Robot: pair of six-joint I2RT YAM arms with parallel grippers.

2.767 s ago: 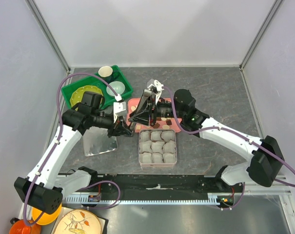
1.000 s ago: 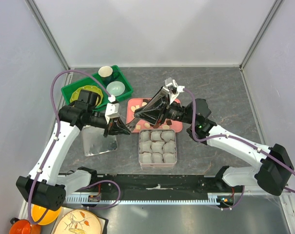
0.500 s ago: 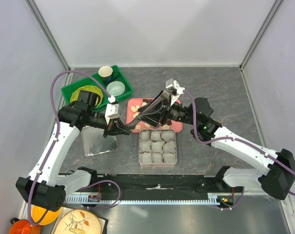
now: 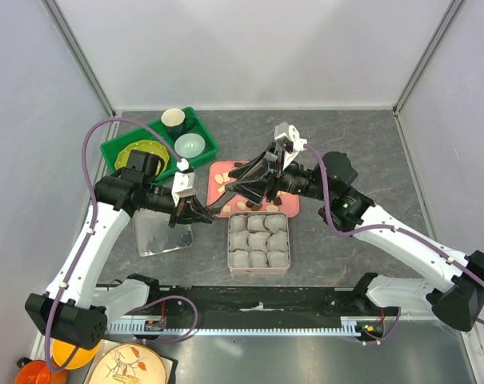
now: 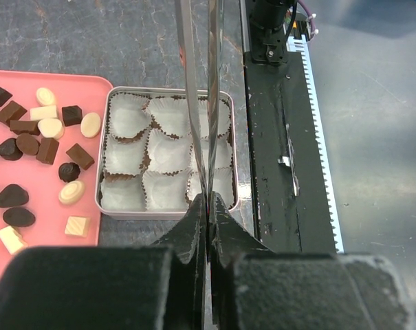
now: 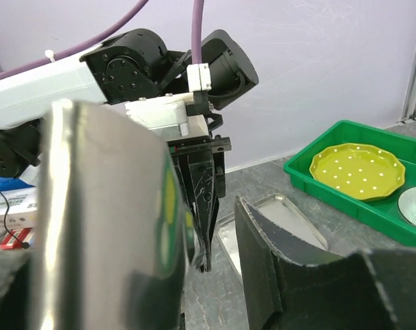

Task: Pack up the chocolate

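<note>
Flanking the grey table [image 4: 354, 144] bearing chocolate [image 5: 51, 128], pale walls [image 4: 250, 48] rise.

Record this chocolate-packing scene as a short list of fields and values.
left gripper: shut on metal tweezers
right gripper: open, facing the left gripper
chocolate: dark and white pieces, loose on the pink tray
tin: three rows of three paper cups; those in view are empty
lid: flat on the table, on the left arm's side of the tin
</note>
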